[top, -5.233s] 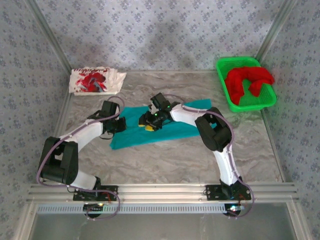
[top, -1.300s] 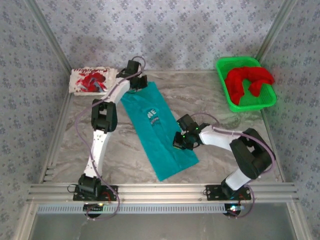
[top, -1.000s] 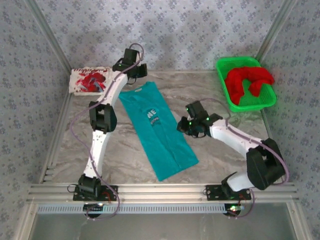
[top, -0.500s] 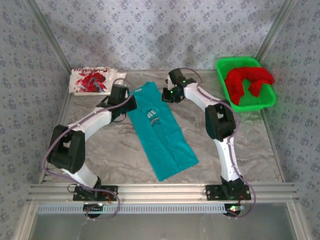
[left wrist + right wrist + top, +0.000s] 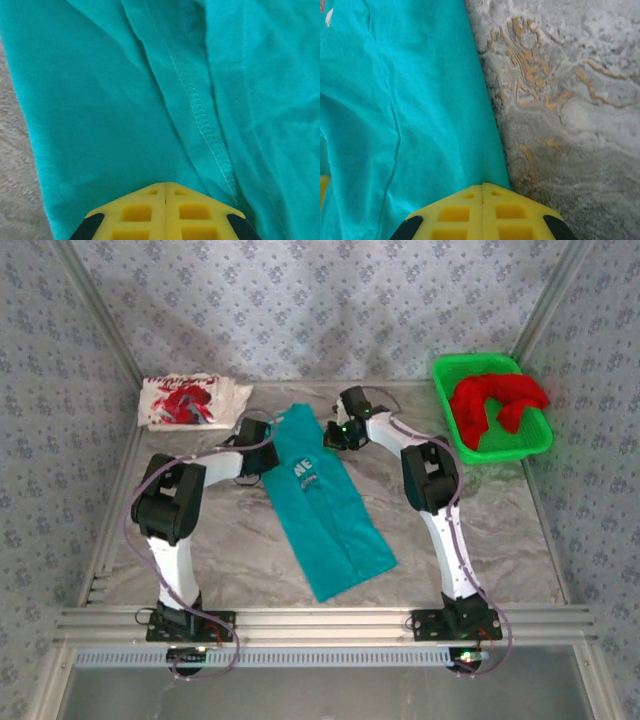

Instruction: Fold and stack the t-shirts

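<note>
The teal t-shirt (image 5: 325, 510) lies as a long diagonal strip on the marble table, its white lettering near the upper end. My left gripper (image 5: 268, 443) is at the strip's upper left edge, and in the left wrist view its yellow jaws (image 5: 165, 184) are shut on the teal cloth (image 5: 100, 100). My right gripper (image 5: 330, 433) is at the upper right edge, its jaws (image 5: 483, 186) pinched on the border of the teal cloth (image 5: 395, 100). A folded white t-shirt with red print (image 5: 190, 402) rests at the back left. The red t-shirt (image 5: 495, 400) is bunched in the basket.
A green plastic basket (image 5: 505, 452) sits at the back right corner. Metal frame rails and patterned walls border the table (image 5: 480, 520). Bare marble (image 5: 560, 100) runs to the right of the shirt's edge.
Over the last second both grippers came to the shirt's upper end. Since half a second ago, the left arm has folded in and its gripper has shifted onto the left edge; the right gripper has barely moved.
</note>
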`<state>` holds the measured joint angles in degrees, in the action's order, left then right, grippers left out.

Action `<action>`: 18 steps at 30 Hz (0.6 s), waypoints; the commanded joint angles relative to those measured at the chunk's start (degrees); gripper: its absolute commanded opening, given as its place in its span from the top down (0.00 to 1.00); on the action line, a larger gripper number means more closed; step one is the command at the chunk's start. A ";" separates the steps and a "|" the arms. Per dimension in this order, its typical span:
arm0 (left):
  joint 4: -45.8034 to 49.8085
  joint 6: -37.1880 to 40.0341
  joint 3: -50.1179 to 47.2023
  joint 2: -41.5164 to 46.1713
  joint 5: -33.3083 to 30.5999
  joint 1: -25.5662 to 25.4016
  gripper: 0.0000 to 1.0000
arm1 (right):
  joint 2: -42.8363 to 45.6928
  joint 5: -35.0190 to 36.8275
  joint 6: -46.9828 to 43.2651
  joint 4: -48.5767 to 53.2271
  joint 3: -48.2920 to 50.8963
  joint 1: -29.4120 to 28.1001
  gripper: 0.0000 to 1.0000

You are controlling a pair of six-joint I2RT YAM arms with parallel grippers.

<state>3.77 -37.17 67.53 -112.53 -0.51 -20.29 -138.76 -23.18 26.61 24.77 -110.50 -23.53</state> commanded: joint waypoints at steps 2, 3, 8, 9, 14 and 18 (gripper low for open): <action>-0.42 0.43 3.28 -2.74 1.12 0.27 1.00 | 3.96 2.85 5.37 -4.03 11.86 0.29 1.00; -2.14 1.43 3.46 -3.28 2.75 0.26 1.00 | 5.51 3.61 6.33 -4.72 14.53 0.53 1.00; -4.92 7.70 8.30 -7.05 7.79 -0.28 1.00 | 14.47 6.12 11.26 -9.97 30.00 2.96 1.00; -5.30 8.71 9.68 -8.48 9.20 -0.27 1.00 | 16.49 7.23 12.02 -10.51 32.93 3.21 1.00; -4.08 10.54 20.93 -16.49 21.68 -0.51 1.00 | 23.08 10.35 13.57 -10.83 40.56 5.08 1.00; -3.19 11.84 26.43 -19.08 23.50 -1.65 1.00 | 23.68 11.11 12.55 -10.46 39.07 7.67 1.00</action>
<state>-0.23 -27.99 90.52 -130.54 18.55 -21.28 -114.78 -16.40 38.68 10.20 -71.40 -17.82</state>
